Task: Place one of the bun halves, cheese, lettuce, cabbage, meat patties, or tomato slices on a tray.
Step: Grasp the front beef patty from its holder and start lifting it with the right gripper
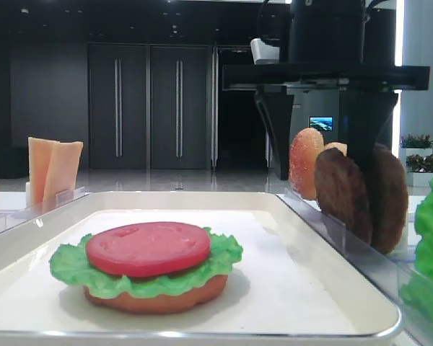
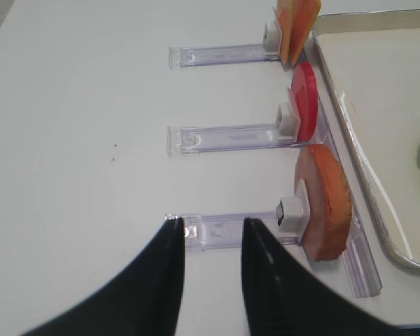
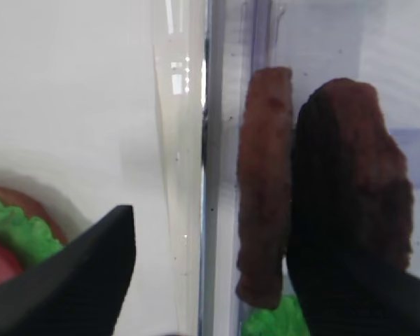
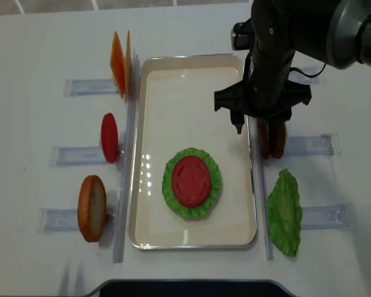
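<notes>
Two dark brown meat patties (image 4: 270,137) stand on edge in a clear rack just right of the cream tray (image 4: 154,124). My right gripper (image 4: 256,127) hangs over them, open. One finger (image 3: 70,280) is over the tray's rim. The other finger (image 3: 336,231) sits between the near patty (image 3: 266,189) and the far patty (image 3: 381,175). Nothing is gripped. On the tray a tomato slice (image 1: 148,249) lies on lettuce (image 1: 72,267) over a bun half (image 1: 159,299). My left gripper (image 2: 211,224) is open and empty over the table.
Left of the tray, clear racks hold cheese slices (image 4: 120,62), a tomato slice (image 4: 109,137) and a bun half (image 4: 91,207). A loose lettuce leaf (image 4: 284,213) lies right of the tray. A speckled bun half (image 1: 305,162) stands behind the patties.
</notes>
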You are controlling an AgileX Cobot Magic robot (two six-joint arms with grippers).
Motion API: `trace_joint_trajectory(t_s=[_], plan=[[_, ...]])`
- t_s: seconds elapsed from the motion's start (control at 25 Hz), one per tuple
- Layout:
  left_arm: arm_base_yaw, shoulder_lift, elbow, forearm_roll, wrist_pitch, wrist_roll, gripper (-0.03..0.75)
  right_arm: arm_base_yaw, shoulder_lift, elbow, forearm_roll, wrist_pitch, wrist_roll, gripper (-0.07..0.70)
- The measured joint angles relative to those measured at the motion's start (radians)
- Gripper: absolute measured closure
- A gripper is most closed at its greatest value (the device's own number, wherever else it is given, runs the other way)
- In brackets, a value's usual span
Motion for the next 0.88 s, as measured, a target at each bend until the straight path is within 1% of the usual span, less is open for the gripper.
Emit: trace_joint_trajectory(t_s=[0.2, 0.32, 0.44, 0.64, 0.68, 0.88], plan=[[0.0, 0.0, 0.0, 0.0, 0.0, 0.0, 0.496, 0.0, 0.018, 0.0, -0.017, 0.001, -0.008, 0.165], [0.0, 0.0, 0.0, 0.0, 0.0, 0.0, 0.496, 0.0, 0.018, 0.0, -0.052, 0.003, -0.008, 0.195], [0.0, 0.0, 0.0, 0.0, 0.0, 0.0, 0.496, 0.0, 0.018, 0.0, -0.08, 0.004, -0.008, 0.266], [0.0, 0.0, 0.0, 0.0, 0.0, 0.0, 0.496, 0.0, 0.018, 0.0, -0.104, 0.007, -0.008, 0.459], [0.0, 0.0, 0.0, 0.0, 0.0, 0.0, 0.496, 0.0, 0.018, 0.0, -0.109, 0.011, -0.008, 0.485], [0.0, 0.0, 0.0, 0.0, 0.0, 0.0, 0.496, 0.0, 0.018, 0.0, -0.116, 0.035, -0.023, 0.489]])
